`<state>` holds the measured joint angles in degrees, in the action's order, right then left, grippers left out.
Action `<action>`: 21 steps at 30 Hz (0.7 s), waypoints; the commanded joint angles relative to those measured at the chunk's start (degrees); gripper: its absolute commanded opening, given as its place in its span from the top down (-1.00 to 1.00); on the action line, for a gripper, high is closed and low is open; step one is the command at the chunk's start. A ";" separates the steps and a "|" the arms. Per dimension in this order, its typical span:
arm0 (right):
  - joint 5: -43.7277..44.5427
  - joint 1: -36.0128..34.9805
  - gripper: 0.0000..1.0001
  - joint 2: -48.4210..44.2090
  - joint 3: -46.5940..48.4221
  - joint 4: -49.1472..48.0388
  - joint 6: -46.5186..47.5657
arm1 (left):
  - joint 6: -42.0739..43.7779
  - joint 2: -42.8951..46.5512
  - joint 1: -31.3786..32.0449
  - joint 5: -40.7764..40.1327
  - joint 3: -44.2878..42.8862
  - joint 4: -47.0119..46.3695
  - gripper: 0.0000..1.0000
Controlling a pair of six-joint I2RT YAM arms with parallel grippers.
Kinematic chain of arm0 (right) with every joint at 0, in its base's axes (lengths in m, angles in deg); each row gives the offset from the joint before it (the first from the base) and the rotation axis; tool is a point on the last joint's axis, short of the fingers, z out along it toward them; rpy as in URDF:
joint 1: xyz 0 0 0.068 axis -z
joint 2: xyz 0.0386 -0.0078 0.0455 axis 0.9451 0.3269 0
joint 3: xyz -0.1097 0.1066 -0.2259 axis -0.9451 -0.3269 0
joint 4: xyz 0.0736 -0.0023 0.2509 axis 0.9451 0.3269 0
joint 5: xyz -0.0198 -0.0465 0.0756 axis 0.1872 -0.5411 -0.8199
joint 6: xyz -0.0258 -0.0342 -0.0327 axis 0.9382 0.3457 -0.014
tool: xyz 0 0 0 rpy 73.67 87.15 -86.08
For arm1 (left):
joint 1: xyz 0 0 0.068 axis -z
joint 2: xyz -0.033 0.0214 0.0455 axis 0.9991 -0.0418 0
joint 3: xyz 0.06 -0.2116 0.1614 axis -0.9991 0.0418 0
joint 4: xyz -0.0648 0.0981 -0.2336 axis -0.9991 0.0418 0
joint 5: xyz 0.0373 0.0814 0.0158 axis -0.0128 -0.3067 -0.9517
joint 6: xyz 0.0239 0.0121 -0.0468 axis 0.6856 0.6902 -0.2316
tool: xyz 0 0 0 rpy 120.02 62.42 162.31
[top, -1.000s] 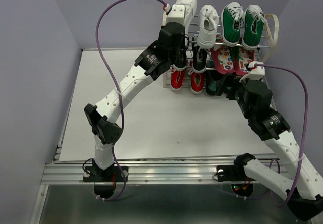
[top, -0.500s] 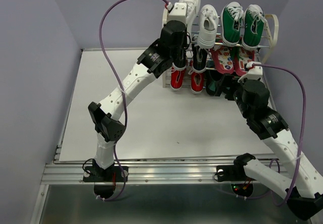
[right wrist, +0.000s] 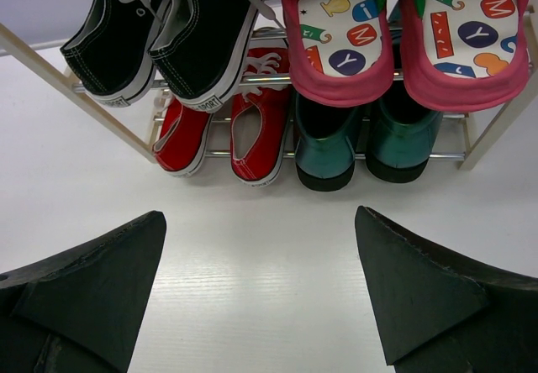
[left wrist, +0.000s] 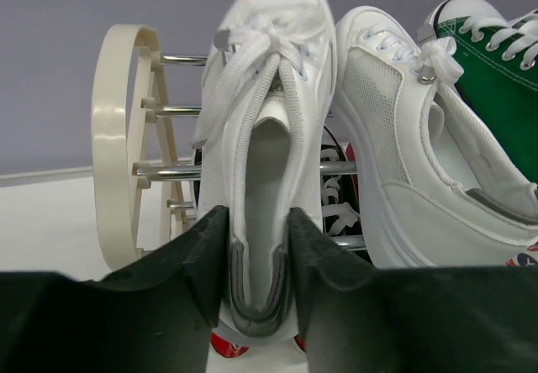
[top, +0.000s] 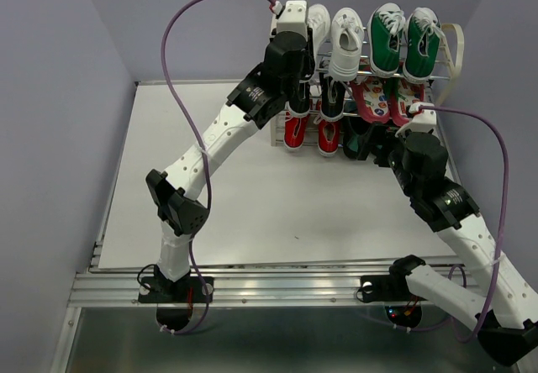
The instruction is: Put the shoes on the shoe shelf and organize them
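The left gripper (left wrist: 258, 222) is seen opening around the heel of a white sneaker (left wrist: 269, 96), its matte black fingers (left wrist: 197, 260) on both sides of the smooth heel, with a grey heel tab between them. The sneaker is set toe away from the gripper, with flat white laces and metal aglets shown at its tongue. Just to the gripper's right, a second white sneaker (left wrist: 395, 154) with a mesh side panel is set on the top tier, and a green canvas sneaker (left wrist: 492, 79) is found beyond that. To the gripper's left, the rounded cream end ring of the shoe shelf (left wrist: 113, 138) is seen, with shiny metal rods (left wrist: 168, 170) running across from it.

The right gripper (right wrist: 261, 215) is held well above the white table (right wrist: 252, 272) with its fingers spread wide and nothing between them. Ahead of it, on the bottom tier, red sneakers (right wrist: 252, 129) with white laces and glossy teal shoes (right wrist: 328, 142) are lined up heel outward. Above them, black sneakers (right wrist: 202, 37) with white soles and pink letter-printed flip-flops (right wrist: 336, 45) are laid.

Compared with a second ago, the left wrist has been raised and pushed further toward the shelf, and the sneaker at its fingers, then standing clear above the wrist, is now largely covered by it. The right arm is hardly changed.
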<state>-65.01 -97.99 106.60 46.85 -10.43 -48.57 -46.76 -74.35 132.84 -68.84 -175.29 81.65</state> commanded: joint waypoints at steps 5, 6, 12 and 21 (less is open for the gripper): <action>0.75 0.18 -1.00 -0.13 0.08 -2.49 0.03 | -0.33 1.37 -0.41 -1.08 -4.57 -6.00 -0.05; 0.66 0.18 -1.00 -0.13 0.08 -2.49 -0.05 | -0.33 1.46 -0.50 -0.99 -4.49 -5.92 -0.13; -0.04 0.18 -1.00 -0.13 0.25 -2.49 0.47 | -0.68 2.69 -0.41 0.67 -1.86 -6.00 -0.35; -0.83 0.18 -1.00 0.39 0.52 -2.49 0.65 | 1.07 5.86 -0.06 2.08 6.67 -6.53 -0.57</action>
<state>-65.29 -97.99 106.97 46.85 -10.45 -48.46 -47.20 -72.47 132.53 -67.84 -170.28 77.96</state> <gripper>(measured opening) 0.995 0.777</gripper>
